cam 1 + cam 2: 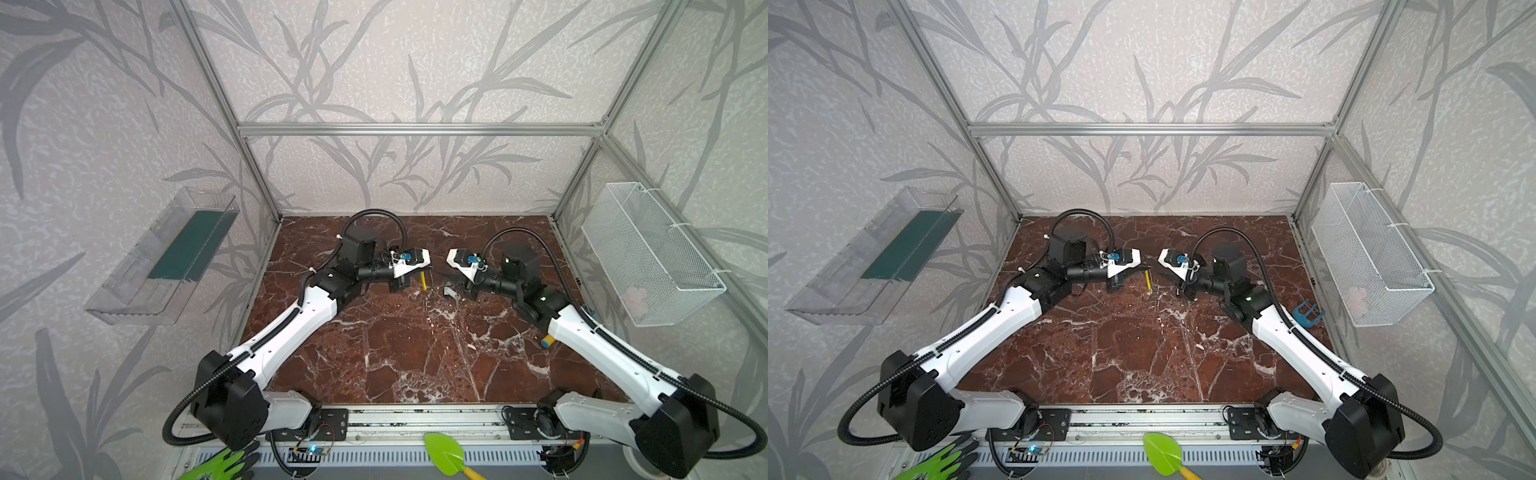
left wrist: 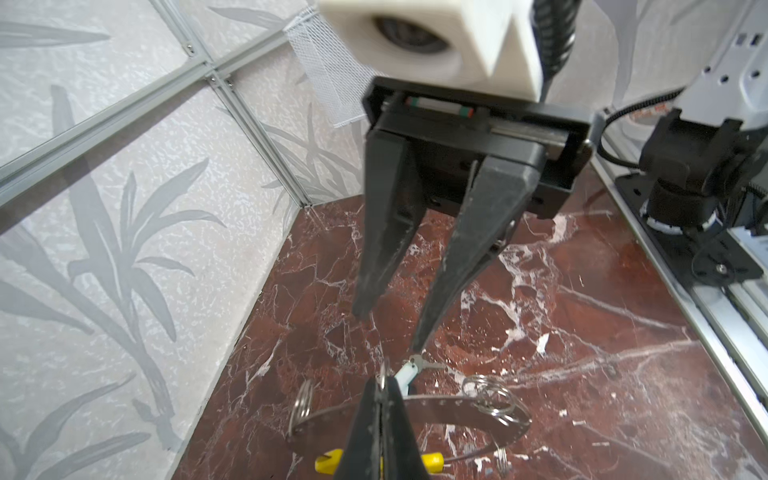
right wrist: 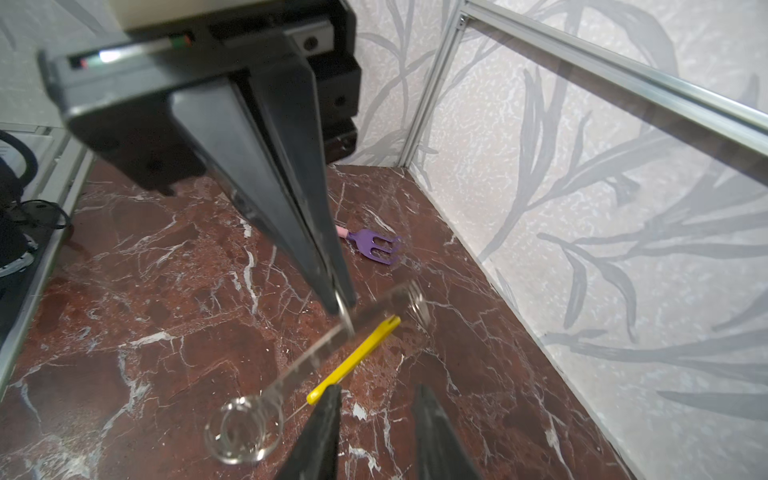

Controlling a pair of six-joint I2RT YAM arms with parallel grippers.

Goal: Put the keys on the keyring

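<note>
Partly legible only: keys point(image 2: 415, 370), one small bunch with a pale oblong tag and a silvery blade, seen in the left wrist view and, as a small pale piece, in the top left view. They lay on the desk point(image 1: 415, 353) just beside the tips of the left gripper point(image 2: 383, 380) point(image 3: 343, 309) and near the right gripper point(image 2: 390, 328) point(image 3: 378, 388). Whether they touched either could not be told. The tag's long axis ran from the left tips toward the right ones, and the blade angled off its far end.

Keyring point(image 3: 328, 349) point(image 2: 449, 405): grey notched hoop. It showed edge-on as a straight band in the right wrist view, and one arc was hidden behind the left jaws in the left wrist view. Its yellow sleeve point(image 3: 353, 360) point(image 1: 423, 282) point(image 1: 1147, 281) ran parallel to that band. In both top views the sleeve was a short stroke pointing front to back, between the two grippers. Small split rings point(image 2: 490, 395) hung on the hoop, and one was blurred in the right wrist view.

Left jaws: clenched on the hoop's grey band. Right jaws: released, parted, holding nothing.

Surroundings:
- purple toy rake point(image 3: 376, 245), near a wall and well apart
- blue rake point(image 1: 1307, 313), beside the right arm
- green trowel point(image 1: 444, 453) and green glove point(image 1: 220, 465), off the desk's front, cut by the frame
- wire basket point(image 1: 648, 253) and clear bin point(image 1: 162, 257), on the side walls
</note>
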